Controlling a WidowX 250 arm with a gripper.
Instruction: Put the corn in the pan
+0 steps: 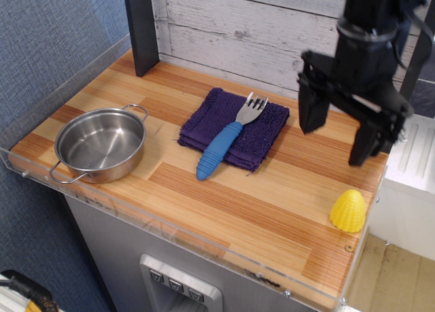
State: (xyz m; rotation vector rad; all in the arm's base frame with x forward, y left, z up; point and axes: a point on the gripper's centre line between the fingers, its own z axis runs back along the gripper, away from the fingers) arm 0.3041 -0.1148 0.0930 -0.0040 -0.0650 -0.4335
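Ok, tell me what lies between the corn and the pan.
The fork on the purple cloth lies between the corn and the pan; otherwise bare wood.
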